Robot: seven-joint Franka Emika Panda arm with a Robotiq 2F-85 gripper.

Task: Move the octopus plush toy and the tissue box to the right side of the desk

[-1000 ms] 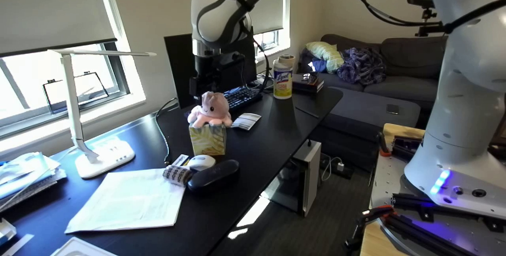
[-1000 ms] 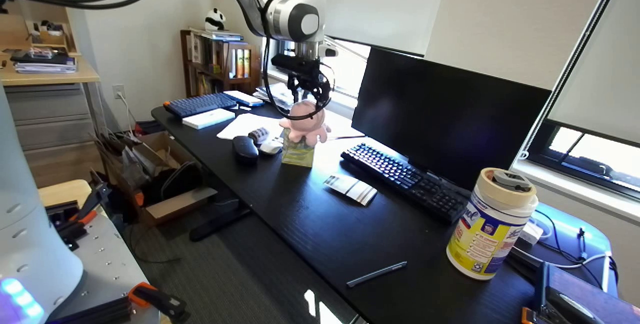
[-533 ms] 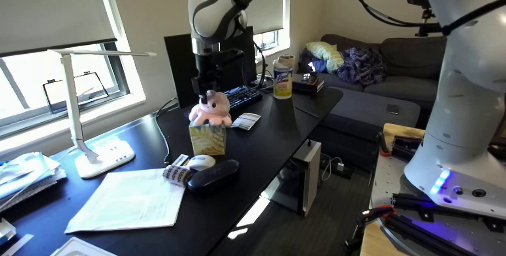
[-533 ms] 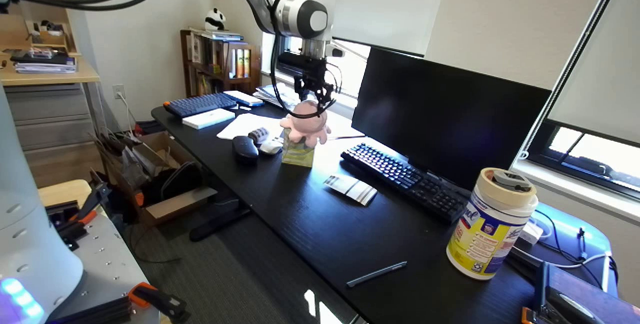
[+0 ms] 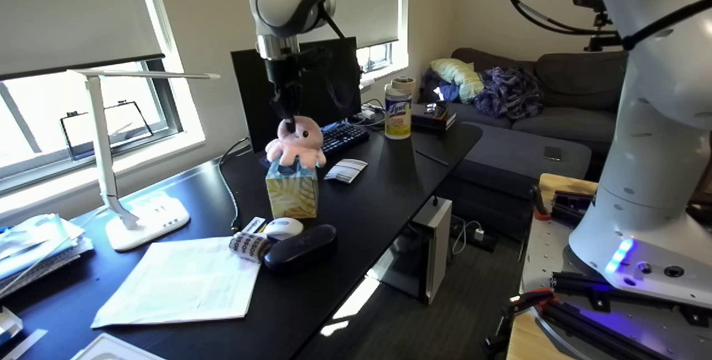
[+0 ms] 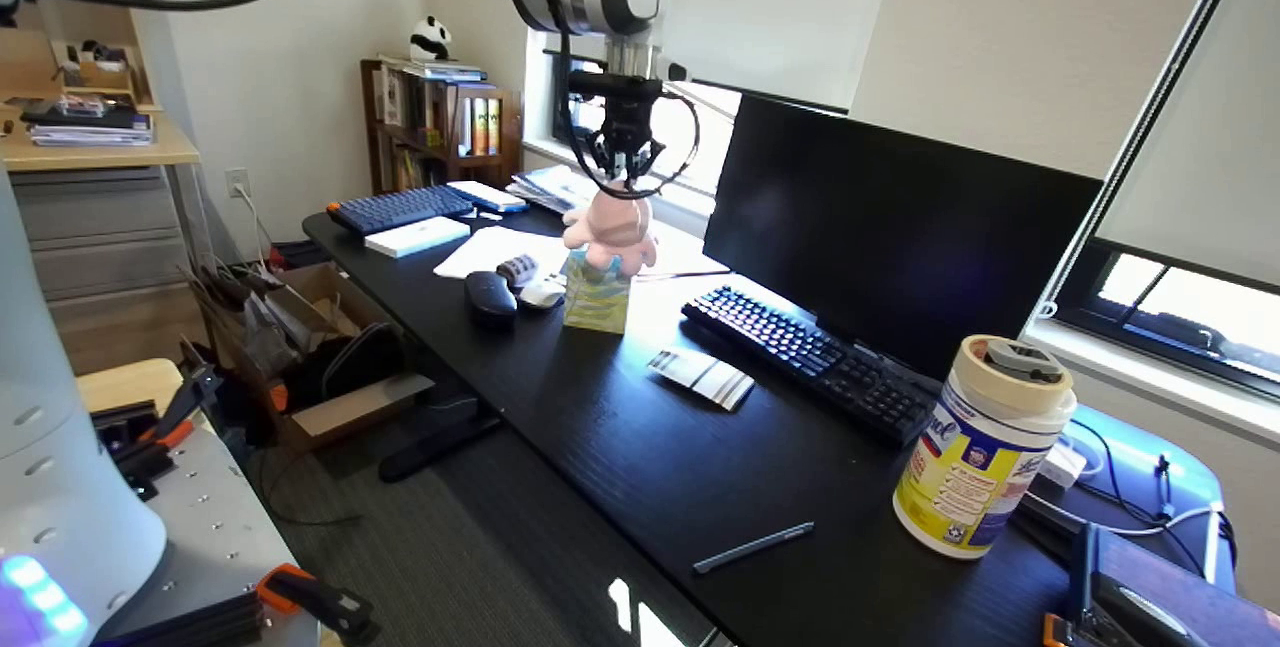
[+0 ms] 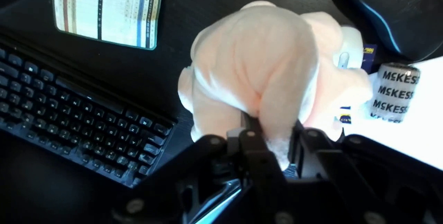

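The pink octopus plush toy [image 5: 303,149] is pinched by the top of its head in my gripper [image 7: 275,128], whose fingers press a fold of plush between them. Below it, the yellow patterned tissue box [image 5: 293,196] stands upright on the black desk [image 6: 600,407]; its light blue top now shows under the toy's legs. Both exterior views have the octopus [image 6: 612,225] directly over the tissue box [image 6: 596,302], raised a little; whether its lowest legs still brush the box I cannot tell. In the wrist view the plush covers the box.
Beside the box lie a white mouse [image 5: 283,228], a dark case [image 5: 302,246] and a printed card [image 6: 700,377]. A keyboard [image 6: 810,352] and monitor [image 6: 890,237] line the window side. Further along stand a wipes tub [image 6: 980,457] and a pen [image 6: 752,547]. A lamp [image 5: 102,143] rises opposite.
My gripper came down slightly, its jaws closed on the octopus's head, and it has risen. The toy has lifted with it, uncovering the top of the tissue box, which stayed put.
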